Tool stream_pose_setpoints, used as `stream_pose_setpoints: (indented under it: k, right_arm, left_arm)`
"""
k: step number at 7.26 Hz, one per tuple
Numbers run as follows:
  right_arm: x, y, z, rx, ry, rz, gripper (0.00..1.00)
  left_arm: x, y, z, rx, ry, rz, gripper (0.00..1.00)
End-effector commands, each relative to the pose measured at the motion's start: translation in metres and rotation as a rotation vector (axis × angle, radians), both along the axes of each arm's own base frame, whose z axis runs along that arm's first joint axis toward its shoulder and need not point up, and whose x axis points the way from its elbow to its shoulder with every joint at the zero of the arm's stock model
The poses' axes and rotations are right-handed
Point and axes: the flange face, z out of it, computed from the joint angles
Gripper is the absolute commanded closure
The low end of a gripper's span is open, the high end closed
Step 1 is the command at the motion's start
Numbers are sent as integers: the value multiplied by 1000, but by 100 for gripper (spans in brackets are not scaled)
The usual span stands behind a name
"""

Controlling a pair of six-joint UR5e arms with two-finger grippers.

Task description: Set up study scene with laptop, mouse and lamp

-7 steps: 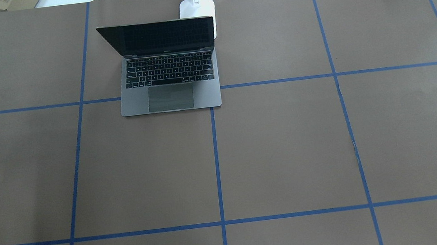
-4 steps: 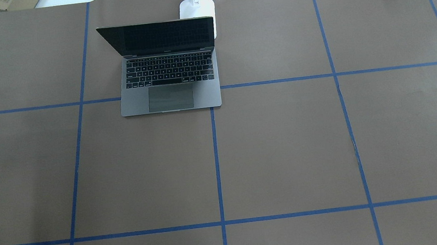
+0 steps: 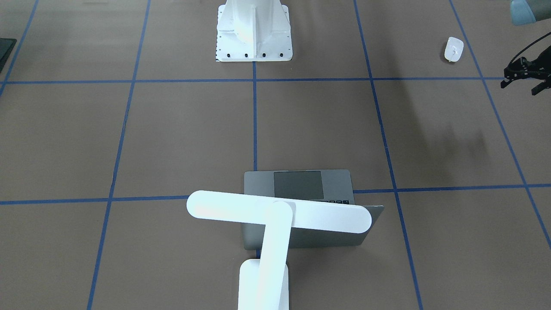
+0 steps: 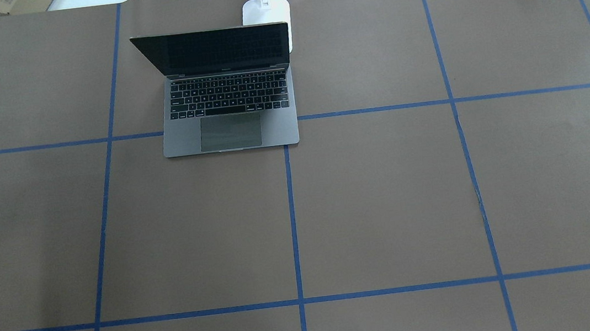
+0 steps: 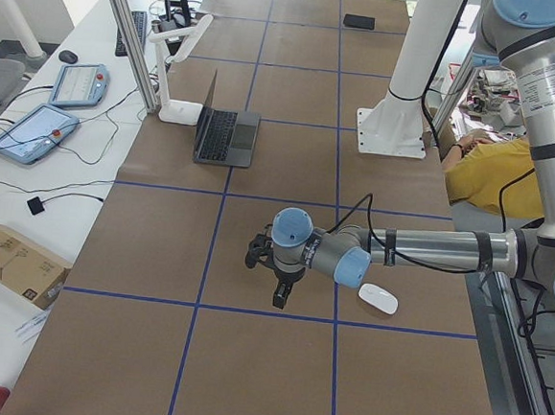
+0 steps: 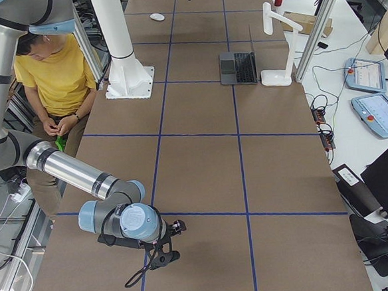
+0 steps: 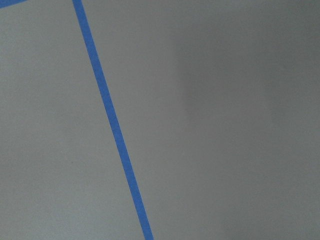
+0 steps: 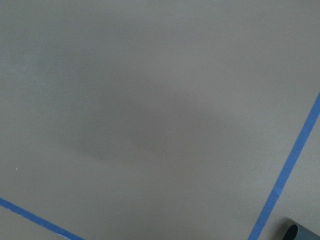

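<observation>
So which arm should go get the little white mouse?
Left. The left gripper, jaws pointing down, hangs close beside the mouse at that end of the table. The right gripper is at the opposite end, far from it.

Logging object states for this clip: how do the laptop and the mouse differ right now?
The laptop is grey and large; the mouse is white and much smaller. The laptop stands open by the lamp at the far edge of the table; the mouse lies alone on the robot's left, near its side. Both rest on the brown surface, unheld.
</observation>
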Motion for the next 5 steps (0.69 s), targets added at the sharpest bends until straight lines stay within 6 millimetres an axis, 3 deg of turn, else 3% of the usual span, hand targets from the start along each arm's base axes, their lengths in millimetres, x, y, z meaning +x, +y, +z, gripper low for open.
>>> stream_pose_setpoints:
  k: [1,5]
  right_arm:
    - [-1,25,10,-9,5,-13,0]
    - [-9,35,31,-336,-53,-25,2]
  left_arm:
    - [0,0,3,-6,-2,0,0]
    - [0,-1,3,-1,0,-1,0]
